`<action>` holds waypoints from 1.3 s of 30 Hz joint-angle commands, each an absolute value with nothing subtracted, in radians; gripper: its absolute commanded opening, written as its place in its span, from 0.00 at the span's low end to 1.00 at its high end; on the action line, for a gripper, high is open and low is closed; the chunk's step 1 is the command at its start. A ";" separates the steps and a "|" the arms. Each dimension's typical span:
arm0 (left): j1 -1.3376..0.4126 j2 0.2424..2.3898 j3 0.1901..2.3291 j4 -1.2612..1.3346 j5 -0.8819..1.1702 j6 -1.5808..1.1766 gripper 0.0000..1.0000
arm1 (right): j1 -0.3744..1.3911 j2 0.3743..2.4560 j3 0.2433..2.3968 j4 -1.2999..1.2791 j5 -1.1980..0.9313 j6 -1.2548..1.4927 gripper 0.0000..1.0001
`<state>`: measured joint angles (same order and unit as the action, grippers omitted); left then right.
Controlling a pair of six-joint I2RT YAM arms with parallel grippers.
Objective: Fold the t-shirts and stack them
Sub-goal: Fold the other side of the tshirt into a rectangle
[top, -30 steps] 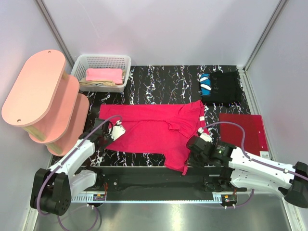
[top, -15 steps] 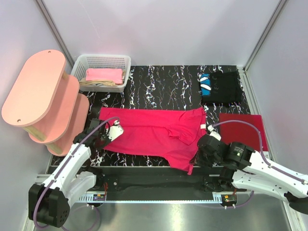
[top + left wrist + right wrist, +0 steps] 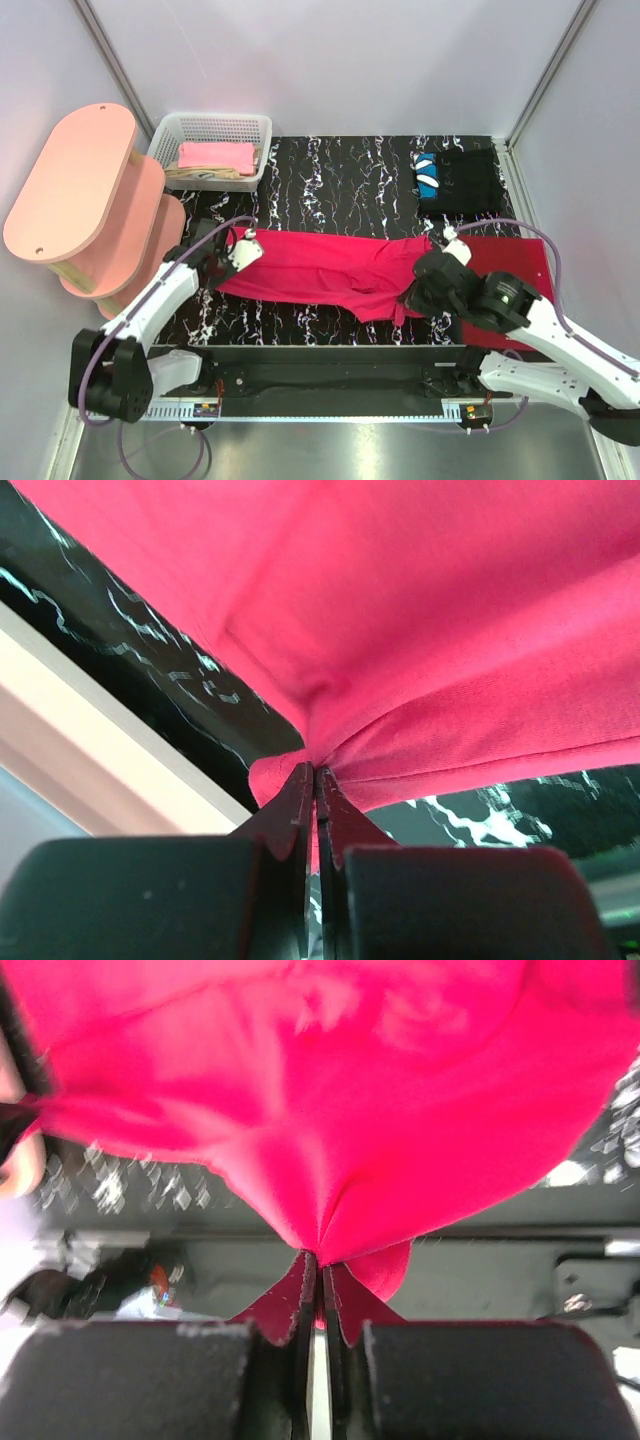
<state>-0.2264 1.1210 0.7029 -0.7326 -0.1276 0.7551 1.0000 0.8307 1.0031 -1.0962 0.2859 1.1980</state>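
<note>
The crimson-red t-shirt [image 3: 320,265] hangs stretched between my two grippers above the black marbled table [image 3: 340,170], gathered into a narrow band. My left gripper [image 3: 228,252] is shut on its left edge; the cloth [image 3: 420,630] fans out from the closed jaws [image 3: 316,772]. My right gripper [image 3: 425,280] is shut on its right edge; the cloth [image 3: 330,1100] fans out from the closed jaws [image 3: 320,1258]. A folded black t-shirt [image 3: 468,182] with a blue-white patch lies at the back right. Pink [image 3: 215,156] and beige tees lie in the basket.
A white basket [image 3: 212,128] stands at the back left. A pink three-tier shelf [image 3: 85,200] stands along the left edge. A flat dark-red rectangle [image 3: 520,265] lies at the right, under my right arm. Grey walls close in the table.
Both grippers have lifted the near edge of the red t-shirt and carried it away from the arm bases, so the flat shirt has gathered into a narrow band.
</note>
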 commanded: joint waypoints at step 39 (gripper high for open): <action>-0.176 1.303 0.888 -0.641 -0.164 0.775 0.31 | 0.527 1.435 1.132 -0.706 0.067 0.539 0.40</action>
